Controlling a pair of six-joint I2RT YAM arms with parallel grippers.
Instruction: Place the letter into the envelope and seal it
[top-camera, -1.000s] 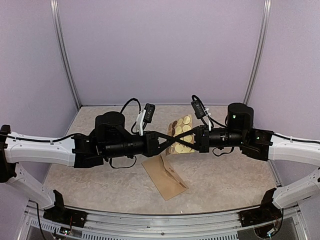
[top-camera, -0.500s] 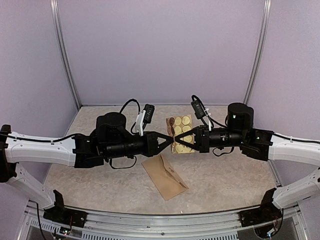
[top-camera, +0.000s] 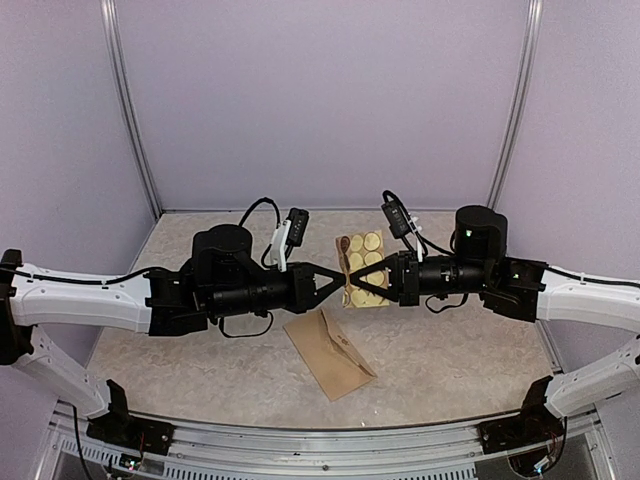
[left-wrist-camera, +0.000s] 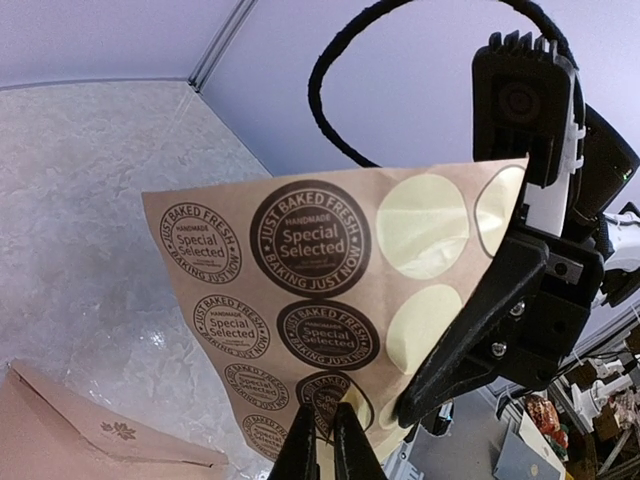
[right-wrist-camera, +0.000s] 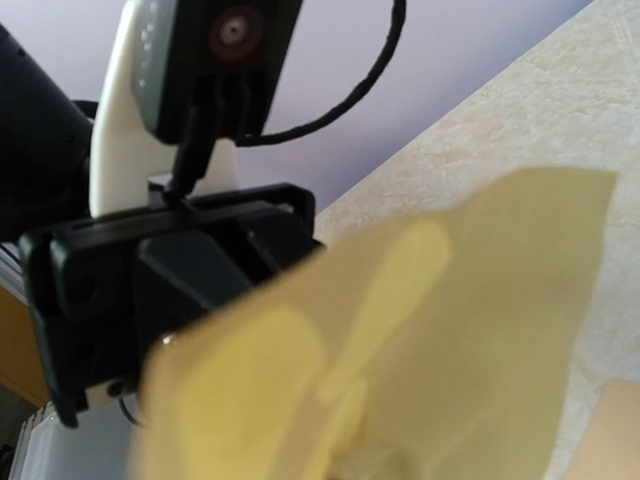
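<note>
The brown envelope (top-camera: 330, 352) lies flat on the table in front of the arms; a corner of it shows in the left wrist view (left-wrist-camera: 90, 435). The letter is not in view. A sticker sheet (top-camera: 362, 266) with round gold and brown stickers is held in the air between the two grippers. My right gripper (top-camera: 358, 281) is shut on the sheet's edge; its dark finger (left-wrist-camera: 490, 330) shows at the sheet's right side. My left gripper (left-wrist-camera: 325, 428) is shut on a brown sticker (left-wrist-camera: 345, 400) at the sheet's lower edge, partly lifted off. The right wrist view shows the sheet's blurred yellow back (right-wrist-camera: 420, 340).
The mottled beige table (top-camera: 450, 350) is ringed by lilac walls and two metal posts (top-camera: 130, 110). The right wrist camera and its cable (right-wrist-camera: 200, 60) sit on my right gripper. Both arms meet over the table's middle, above the envelope's far end.
The sticker sheet has turned from a tilt to nearly square in the air. The left gripper's fingers have drawn in to the sheet's lower edge. The envelope has not moved.
</note>
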